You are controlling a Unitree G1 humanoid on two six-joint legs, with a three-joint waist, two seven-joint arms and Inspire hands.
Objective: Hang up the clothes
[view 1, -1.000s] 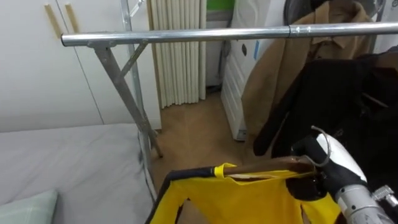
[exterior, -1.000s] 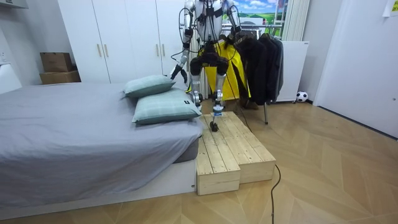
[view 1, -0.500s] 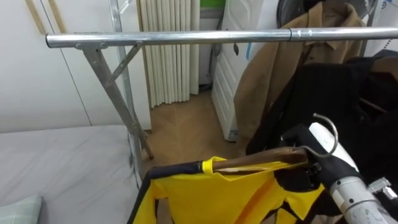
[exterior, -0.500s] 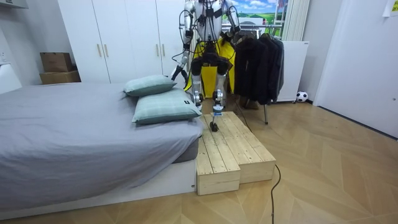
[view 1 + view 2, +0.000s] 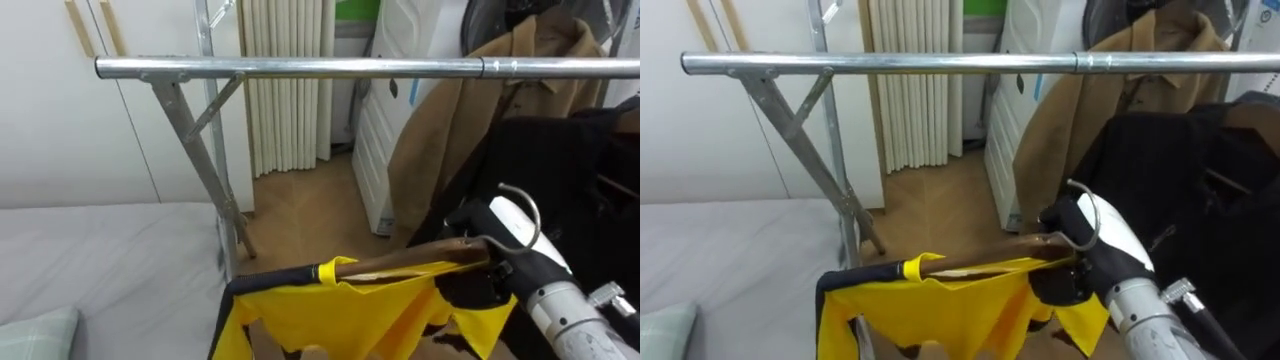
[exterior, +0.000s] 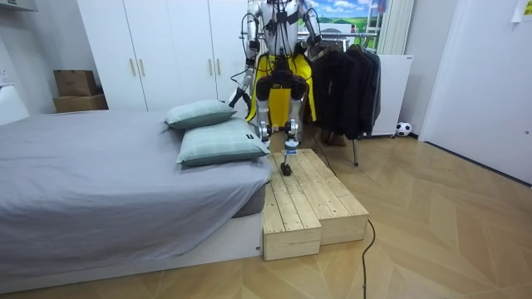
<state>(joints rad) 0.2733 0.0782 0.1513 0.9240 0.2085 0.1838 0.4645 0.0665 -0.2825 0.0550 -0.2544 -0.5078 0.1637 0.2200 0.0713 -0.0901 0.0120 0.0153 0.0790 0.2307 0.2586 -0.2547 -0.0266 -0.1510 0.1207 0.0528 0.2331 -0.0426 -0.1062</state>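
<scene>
White wardrobe doors point(image 6: 158, 50) and a grey bed point(image 6: 100, 166) with two pillows point(image 6: 218, 143) fill the room view, where the robot stands beyond a wooden platform point(image 6: 307, 199), facing a clothes rack.

From the head, a bare metal rail point(image 5: 300, 68) crosses the top. Below it and clear of it, the yellow garment point(image 5: 340, 310), bright with a dark edge at the shoulder, drapes over a wooden hanger point(image 5: 410, 262) whose metal hook stands up free. The right robot hand point(image 5: 520, 245) is clenched around the hanger's middle. A tan coat point(image 5: 450, 130) and black coats point(image 5: 570, 170) hang on the rail to the right.

In the room view the left robot hand point(image 6: 235, 97) hangs low by the pillows; whether it is open or closed cannot be told. The eye views add a pleated curtain point(image 5: 290, 110) behind the rack.
</scene>
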